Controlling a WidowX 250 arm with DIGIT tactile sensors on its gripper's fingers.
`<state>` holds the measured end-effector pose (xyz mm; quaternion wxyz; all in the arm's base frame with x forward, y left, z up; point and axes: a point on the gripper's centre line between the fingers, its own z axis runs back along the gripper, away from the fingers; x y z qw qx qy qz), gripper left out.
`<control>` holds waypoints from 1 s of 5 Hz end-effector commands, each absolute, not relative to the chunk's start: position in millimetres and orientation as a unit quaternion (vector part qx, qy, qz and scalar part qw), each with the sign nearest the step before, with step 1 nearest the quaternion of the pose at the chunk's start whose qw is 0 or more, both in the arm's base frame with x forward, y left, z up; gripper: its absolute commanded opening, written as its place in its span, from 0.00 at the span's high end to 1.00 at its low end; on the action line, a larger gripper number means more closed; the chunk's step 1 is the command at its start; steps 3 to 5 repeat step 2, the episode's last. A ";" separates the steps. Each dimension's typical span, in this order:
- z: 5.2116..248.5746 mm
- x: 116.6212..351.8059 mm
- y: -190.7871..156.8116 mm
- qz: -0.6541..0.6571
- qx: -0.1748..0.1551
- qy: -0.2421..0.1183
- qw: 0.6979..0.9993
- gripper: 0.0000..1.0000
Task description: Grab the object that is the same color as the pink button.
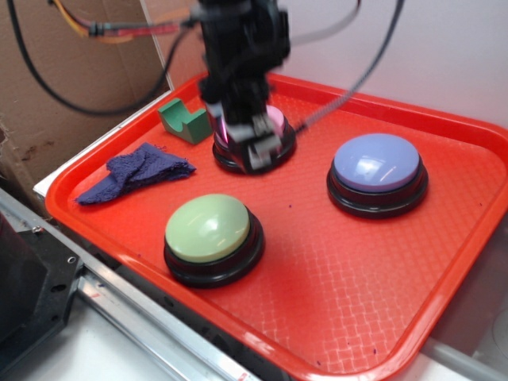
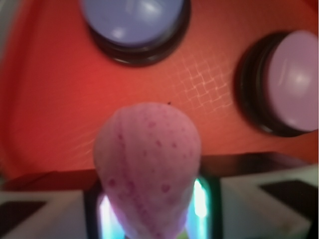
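A small pink toy strawberry with seed dots fills the lower middle of the wrist view, pinched between my white fingers. My gripper is shut on it, held above the red tray. In the exterior view my gripper hangs just in front of and over the pink button at the back of the tray, hiding most of its dome; the strawberry itself is hidden by the fingers there. The pink button lies at the right of the wrist view.
On the red tray stand a green-topped button in front and a lavender-blue button on the right. A green block and a crumpled blue cloth lie at the left. Cardboard and cables rise behind.
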<state>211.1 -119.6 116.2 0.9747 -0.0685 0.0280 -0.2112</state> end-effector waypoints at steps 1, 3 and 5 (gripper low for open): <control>189.0 197.8 -102.6 -0.178 -0.049 -0.055 0.981 1.00; 180.8 197.5 -95.6 -0.142 -0.053 -0.030 0.988 1.00; 180.8 197.5 -95.6 -0.142 -0.053 -0.030 0.988 1.00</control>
